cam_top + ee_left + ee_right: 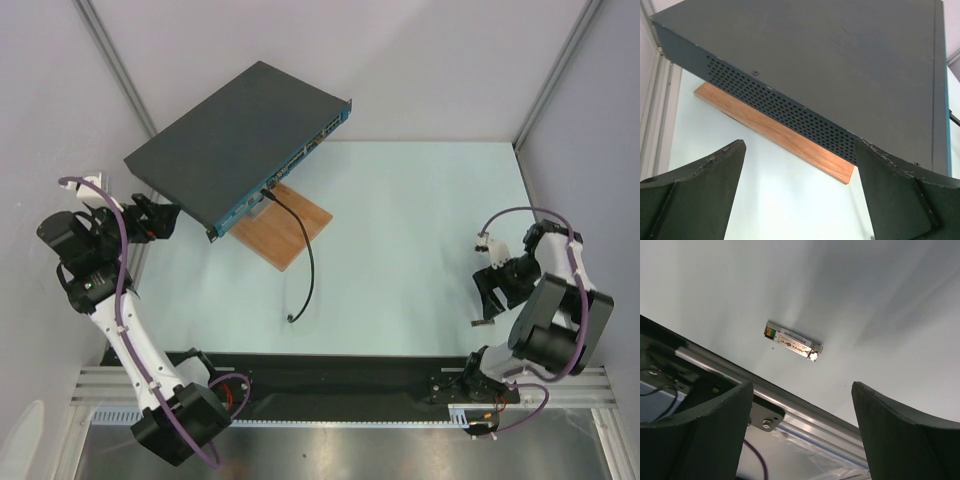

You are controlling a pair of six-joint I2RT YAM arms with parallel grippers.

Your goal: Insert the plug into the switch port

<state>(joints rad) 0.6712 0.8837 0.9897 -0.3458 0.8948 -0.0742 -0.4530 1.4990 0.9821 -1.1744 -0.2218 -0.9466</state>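
Pick-up pending | small silver metal plug (792,341) lies on pale table (420,250) before empty, spread right gripper (801,392) | left gripper (800,147) spread beside dark-grey, teal-fronted rectangular switch (235,130) | next, likely: descend, pinch plug.

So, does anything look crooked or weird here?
Yes. The switch sits skewed to the table, propped on a wooden board. A black cable comes from its front, its other end lying loose. A small silver plug lies alone near the right hand, which is open and holding nothing.
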